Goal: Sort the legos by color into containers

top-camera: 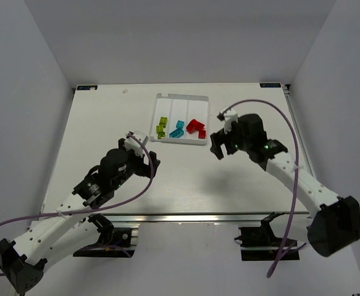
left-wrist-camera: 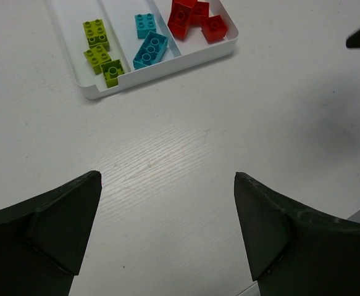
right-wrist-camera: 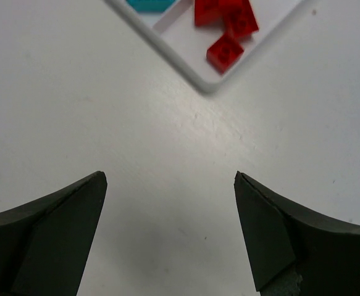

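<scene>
Legos (left-wrist-camera: pixel 150 49) sit in the tray (left-wrist-camera: pixel 173 66), ahead of each claw. Both left gripper (left-wrist-camera: pixel 167 185) and right gripper (right-wrist-camera: pixel 170 182) gape wide, empty.

No readable text, labels, brands or numbers appear on anything here.

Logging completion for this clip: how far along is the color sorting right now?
Done: in the tray, the yellow-green bricks fill one outer compartment, the cyan bricks the middle one and the red bricks the other outer one, with no colors mixed. In hand: nothing. The left gripper and right gripper are open and empty above the table. Left: no loose brick shows, so the sorting looks finished.
</scene>
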Motion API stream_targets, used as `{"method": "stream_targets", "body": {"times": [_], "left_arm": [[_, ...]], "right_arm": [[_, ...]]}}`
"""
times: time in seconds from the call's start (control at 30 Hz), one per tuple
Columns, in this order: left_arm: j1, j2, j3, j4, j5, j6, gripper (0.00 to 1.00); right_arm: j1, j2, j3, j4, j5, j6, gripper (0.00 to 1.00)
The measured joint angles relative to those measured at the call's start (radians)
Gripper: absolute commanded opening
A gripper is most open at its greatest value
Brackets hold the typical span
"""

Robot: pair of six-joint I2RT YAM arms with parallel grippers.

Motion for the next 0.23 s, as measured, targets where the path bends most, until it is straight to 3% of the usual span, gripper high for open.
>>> {"method": "stream_targets", "body": {"times": [0.13,0.23], "left_arm": [[0.0,0.019,0.0,0.002,0.017,0.005,0.98],[0.0,0.036,0.0,0.002,0.031,0.008,0.98]], "right_arm": [[-0.005,-0.143,-0.187,0.033,0.0,-0.021,0.89],[-0.021,-0.204,-0.231,0.044,0.0,-0.025,0.89]]}}
